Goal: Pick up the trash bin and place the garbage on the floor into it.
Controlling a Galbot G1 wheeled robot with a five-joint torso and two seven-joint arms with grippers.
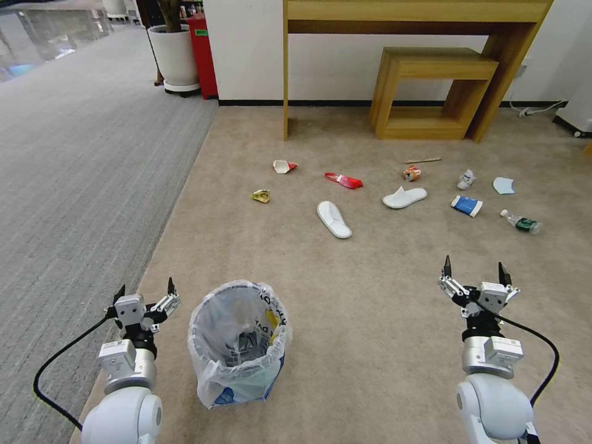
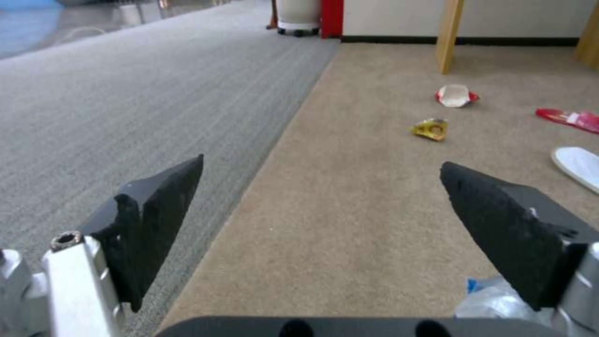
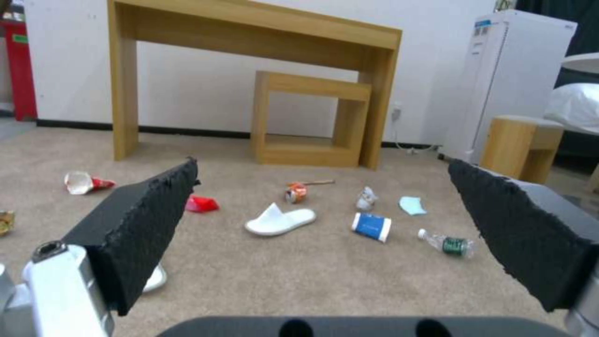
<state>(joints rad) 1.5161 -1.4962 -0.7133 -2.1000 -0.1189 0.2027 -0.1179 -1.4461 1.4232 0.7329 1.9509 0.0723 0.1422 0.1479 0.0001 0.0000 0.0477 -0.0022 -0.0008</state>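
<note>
1. Standing on the beige carpet (image 1: pixel 370 296) close in front of the robot, the trash bin (image 1: pixel 239 342) was upright, lined with a crinkled clear plastic bag with blue print, its mouth open.
2. The left gripper (image 1: pixel 145 290) hovered just beside the bin, on the bin's left, fingers spread wide and holding nothing; it sat above the seam where beige carpet met grey carpet (image 1: pixel 80 185).
3. The right gripper (image 1: pixel 473 268) hung well apart from the bin, on its right, fingers likewise spread and empty.
4. The garbage lay scattered farther off, between the bin and a wooden table (image 1: pixel 419 12) against the wall: a yellow wrapper (image 1: pixel 261 196), a crumpled red-and-white paper cup (image 1: pixel 283 166), a red wrapper (image 1: pixel 344 180), and two white slippers (image 1: pixel 333 219) (image 1: pixel 404 197) apart from each other.
5. Farther right lay a crushed orange can (image 1: pixel 412 173) near a wooden stick (image 1: pixel 423 160), a crumpled white scrap (image 1: pixel 466 179), a pale blue paper (image 1: pixel 503 185), a blue-and-white cup (image 1: pixel 467 205), and a clear bottle (image 1: pixel 521 222) on its side.
6. A smaller wooden stand (image 1: pixel 431 92) sat beneath the table, and a white planter (image 1: pixel 174 58) stood at the far left.
</note>
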